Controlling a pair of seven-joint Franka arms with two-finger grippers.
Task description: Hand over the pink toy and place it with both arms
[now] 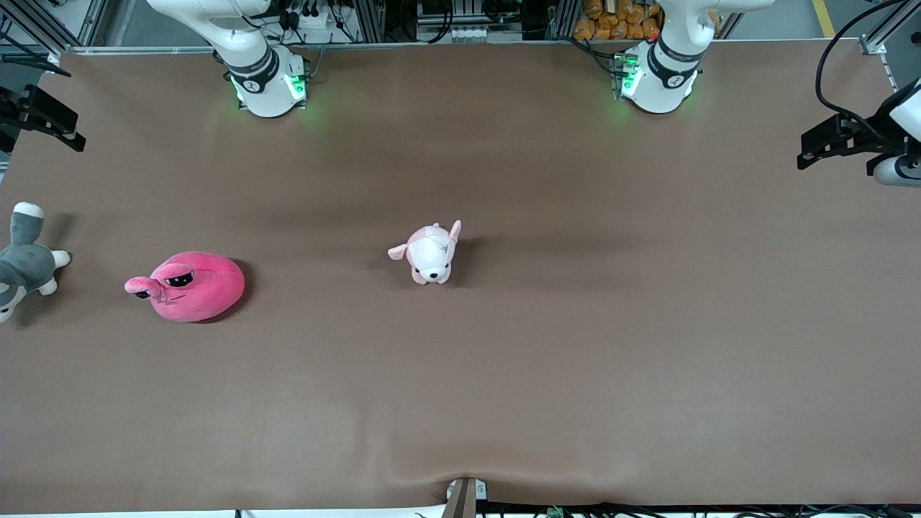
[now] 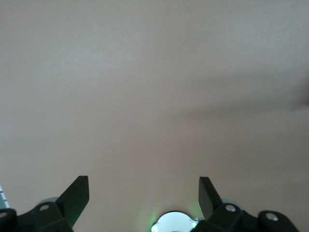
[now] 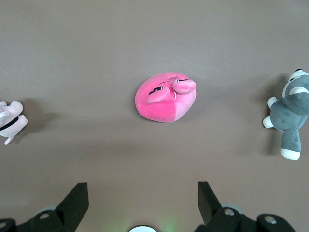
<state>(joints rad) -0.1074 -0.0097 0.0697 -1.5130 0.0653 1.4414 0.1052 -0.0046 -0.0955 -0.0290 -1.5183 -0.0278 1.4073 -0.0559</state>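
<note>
The pink toy [image 1: 194, 288] is a round hot-pink plush with half-lidded eyes and a snout. It lies on the brown table toward the right arm's end. It also shows in the right wrist view [image 3: 164, 99]. My right gripper [image 3: 143, 191] is open and empty, high over the table near its own base, well apart from the toy. My left gripper [image 2: 144, 186] is open and empty, high over bare table near its base. Both grippers show in the front view, as do the arms' bases.
A small pale pink-and-white puppy plush [image 1: 430, 253] lies mid-table. A grey-and-white plush animal [image 1: 25, 262] lies at the table's edge at the right arm's end, beside the pink toy. My black grippers stick in at both ends of the table.
</note>
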